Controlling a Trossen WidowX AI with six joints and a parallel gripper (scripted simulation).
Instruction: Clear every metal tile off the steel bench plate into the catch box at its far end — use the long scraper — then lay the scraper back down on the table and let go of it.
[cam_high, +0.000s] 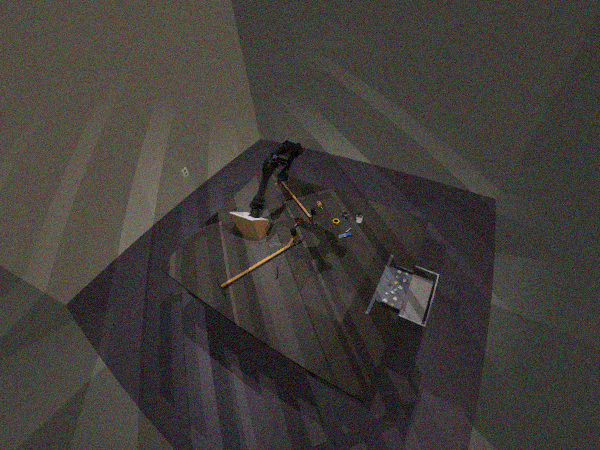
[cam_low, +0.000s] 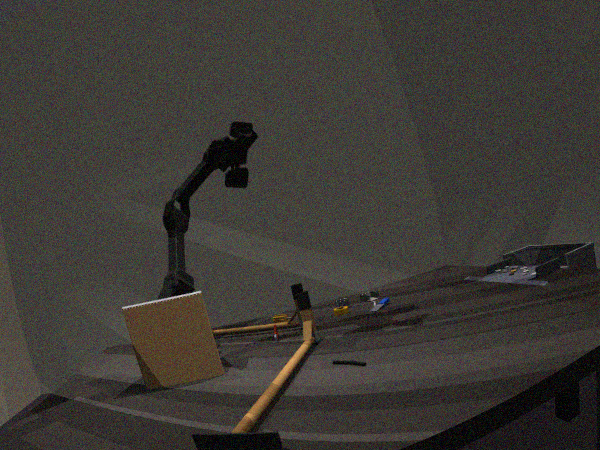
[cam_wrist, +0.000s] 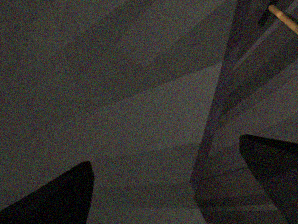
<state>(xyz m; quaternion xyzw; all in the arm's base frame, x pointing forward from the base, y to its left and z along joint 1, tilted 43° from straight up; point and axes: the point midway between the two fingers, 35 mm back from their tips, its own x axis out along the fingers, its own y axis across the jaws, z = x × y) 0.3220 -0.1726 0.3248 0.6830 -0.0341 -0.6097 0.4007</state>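
Note:
My gripper (cam_high: 283, 177) (cam_low: 237, 179) (cam_wrist: 166, 157) is open and empty, raised high above the table. A long wooden-handled scraper (cam_high: 257, 263) (cam_low: 280, 378) lies on the near part of the table, its black grip tilted up at one end. A second wooden-handled tool (cam_high: 297, 200) (cam_low: 252, 328) lies farther back and looks shorter, but the arm may hide part of it in the top view. Several small white and orange tiles (cam_high: 395, 283) (cam_low: 513, 271) lie on the steel bench plate (cam_high: 382, 289) (cam_low: 532, 282). The catch box (cam_high: 432, 300) (cam_low: 582, 257) adjoins the plate's far end.
A tan block (cam_high: 252, 229) (cam_low: 175, 345) stands by the arm's base. A red-tipped tool (cam_high: 298, 221) (cam_low: 275, 332), a blue-handled tool (cam_high: 346, 234) (cam_low: 382, 303), a white cup (cam_high: 359, 219) and small yellow items lie mid-table. A thin black rod (cam_low: 349, 363) lies beside the long scraper.

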